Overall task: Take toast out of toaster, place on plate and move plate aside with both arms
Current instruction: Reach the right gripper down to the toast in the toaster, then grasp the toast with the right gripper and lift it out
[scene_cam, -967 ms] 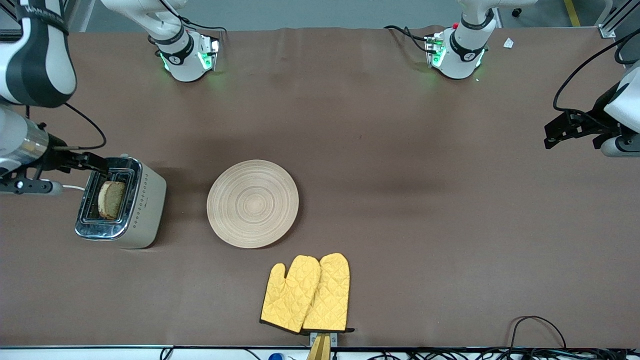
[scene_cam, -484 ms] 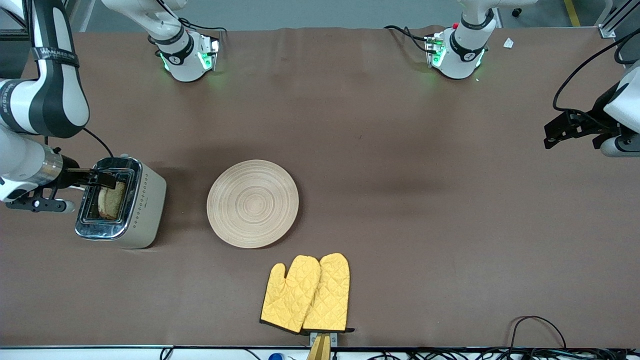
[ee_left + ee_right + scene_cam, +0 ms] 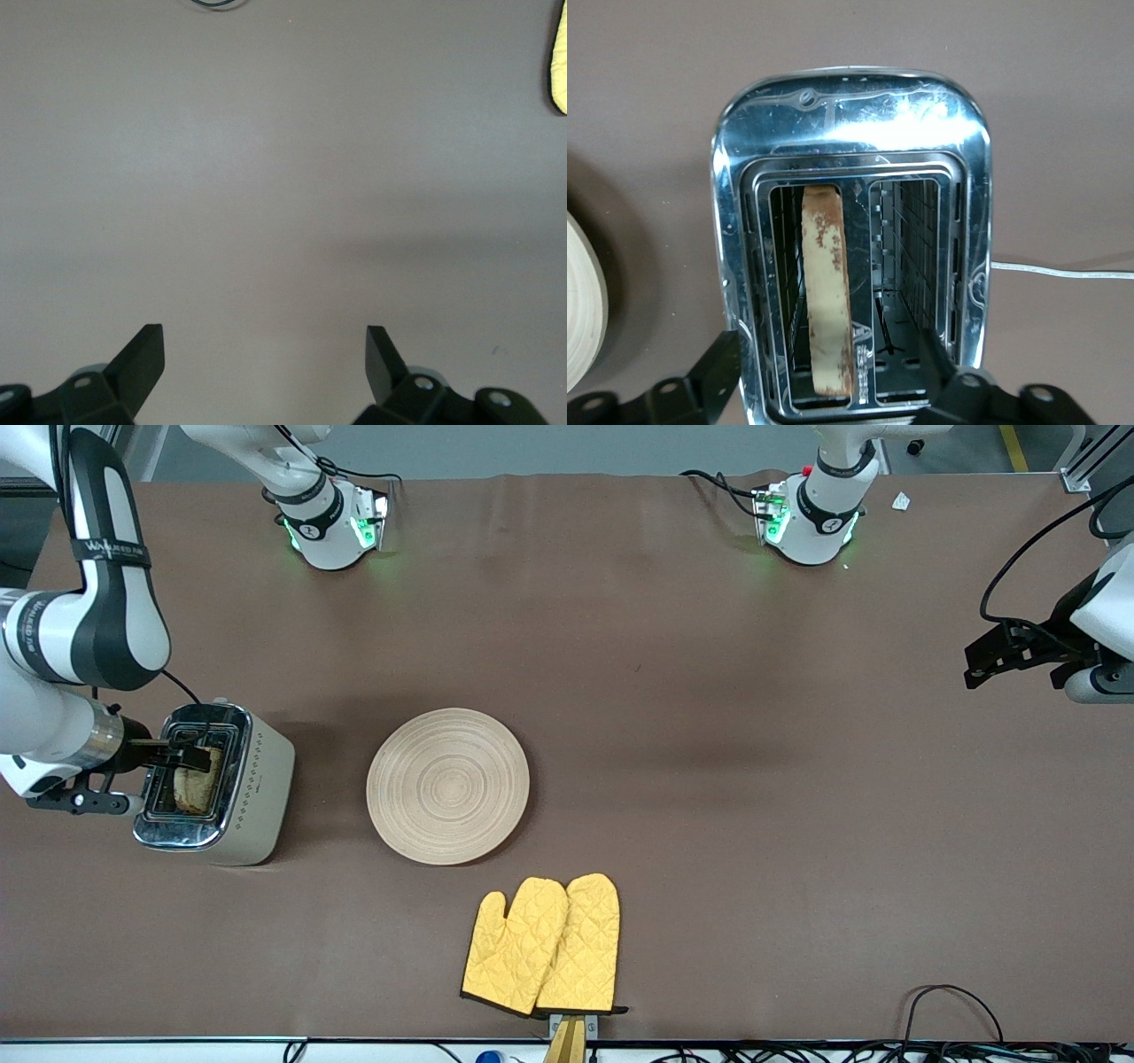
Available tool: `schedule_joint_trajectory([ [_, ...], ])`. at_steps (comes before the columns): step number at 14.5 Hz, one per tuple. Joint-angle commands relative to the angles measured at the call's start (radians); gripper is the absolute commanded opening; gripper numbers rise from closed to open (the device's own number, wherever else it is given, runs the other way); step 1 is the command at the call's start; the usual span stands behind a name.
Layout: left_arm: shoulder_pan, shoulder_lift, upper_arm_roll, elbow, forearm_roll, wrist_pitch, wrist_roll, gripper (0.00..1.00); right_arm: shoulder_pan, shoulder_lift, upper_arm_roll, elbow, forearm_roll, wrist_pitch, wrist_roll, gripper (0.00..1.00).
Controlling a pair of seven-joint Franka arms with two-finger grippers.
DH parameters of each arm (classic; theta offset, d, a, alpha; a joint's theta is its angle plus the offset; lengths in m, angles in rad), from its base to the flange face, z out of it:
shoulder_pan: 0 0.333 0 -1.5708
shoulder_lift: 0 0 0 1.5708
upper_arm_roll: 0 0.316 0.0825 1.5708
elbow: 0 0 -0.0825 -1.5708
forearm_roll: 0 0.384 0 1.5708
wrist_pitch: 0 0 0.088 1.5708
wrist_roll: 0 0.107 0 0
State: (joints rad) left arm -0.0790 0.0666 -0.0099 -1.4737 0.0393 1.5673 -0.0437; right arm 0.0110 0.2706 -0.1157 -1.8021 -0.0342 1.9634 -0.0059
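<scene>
Standing on edge in one slot of the toaster (image 3: 217, 784), the toast (image 3: 197, 782) shows only its crust above the chrome top; in the right wrist view the toast (image 3: 827, 292) fills the slot nearer the plate, the second slot being empty.

Right gripper (image 3: 190, 759): low over the toaster's top, fingers spread to either side of the slice and not yet pinching it; from its own camera the right gripper (image 3: 824, 363) shows both fingers wide of the crust.

Risk: fingers closing off-centre could snag the slot's wire guides or the chrome rim and not the bread; a thin grip on the crust alone may crumble it or let the slice drop back. A pull that is not straight up could drag the light toaster along the table (image 3: 709, 779), its white cord (image 3: 1063, 271) trailing slack beside it.

Plate (image 3: 448, 785): empty, near the toaster toward the left arm's end, a bare strip of table between them.

Oven mitts (image 3: 542, 946): yellow pair, nearer the front camera than the plate, apart from it, close to the table edge.

Left gripper (image 3: 997, 654): waits, fingers spread and empty, over bare table at its own end; the left gripper (image 3: 264, 354) sees mostly brown surface. Open room is wide from the plate toward that end.
</scene>
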Motion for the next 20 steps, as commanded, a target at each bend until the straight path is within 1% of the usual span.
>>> schedule_joint_trajectory([
  [1,0.001,-0.007,-0.002,0.003,0.005,-0.01,-0.005,1.0,-0.014,0.013,0.01,-0.005,0.017,0.012,-0.011,0.58],
  [2,0.001,-0.007,-0.002,0.003,0.005,-0.01,-0.005,1.0,-0.016,0.021,0.011,-0.005,0.017,0.014,-0.011,0.5],
  [5,0.001,-0.007,-0.002,0.003,0.005,-0.01,-0.005,1.0,-0.016,0.024,0.011,0.003,0.019,0.006,0.001,0.06],
  [6,0.001,-0.007,-0.002,0.003,0.005,-0.01,-0.005,1.0,-0.014,0.022,0.011,0.009,0.025,-0.001,0.003,0.01],
  [8,-0.001,-0.007,-0.002,0.003,0.005,-0.01,-0.007,1.0,-0.014,0.015,0.011,0.029,0.054,-0.032,0.001,0.0],
  [11,-0.002,-0.007,-0.002,0.003,0.005,-0.01,-0.009,1.0,-0.013,-0.001,0.013,0.11,0.054,-0.131,0.001,0.0],
  [12,-0.001,-0.007,-0.002,0.003,0.005,-0.01,-0.009,1.0,-0.01,-0.017,0.013,0.144,0.056,-0.179,0.001,0.0],
  [14,-0.001,-0.007,-0.002,0.003,0.005,-0.01,-0.009,1.0,0.006,-0.065,0.021,0.17,0.057,-0.237,0.004,0.0],
  [16,-0.001,-0.007,-0.002,0.003,0.005,-0.01,-0.007,1.0,0.038,-0.1,0.021,0.178,0.097,-0.286,0.039,0.0],
  [18,-0.001,-0.007,-0.002,0.001,0.005,-0.01,-0.005,1.0,0.085,-0.106,0.028,0.223,0.122,-0.351,0.125,0.0],
  [19,0.001,-0.007,-0.002,0.001,0.005,-0.01,-0.004,1.0,0.113,-0.106,0.028,0.256,0.147,-0.38,0.179,0.0],
  [20,0.001,-0.007,-0.002,0.001,0.005,-0.01,-0.004,1.0,0.136,-0.106,0.028,0.266,0.202,-0.394,0.219,0.0],
])
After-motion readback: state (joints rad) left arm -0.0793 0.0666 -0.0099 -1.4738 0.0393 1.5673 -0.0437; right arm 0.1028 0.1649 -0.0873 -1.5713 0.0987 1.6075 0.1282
